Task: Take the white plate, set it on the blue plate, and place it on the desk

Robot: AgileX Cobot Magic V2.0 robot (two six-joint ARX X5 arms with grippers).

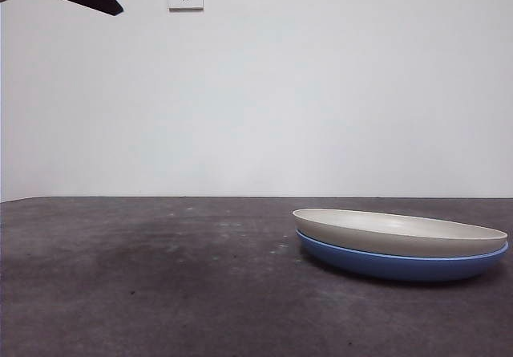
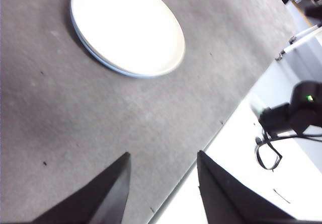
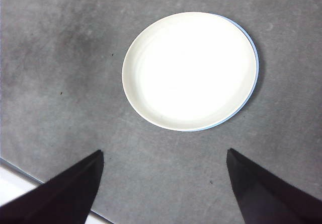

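White plate sits nested on the blue plate, so stacking looks done; the stack already rests on the table. My right fingers hang spread above it, left fingers apart near the table's edge. Open table lies beside the stack.

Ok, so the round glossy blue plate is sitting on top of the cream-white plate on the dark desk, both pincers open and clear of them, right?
Not quite: the order is reversed. The round matte cream-white plate sits on top of the round glossy blue plate, as the front view shows. The rest holds: they rest on the dark mottled desk, and the left pincer and right pincer are open and clear of them.
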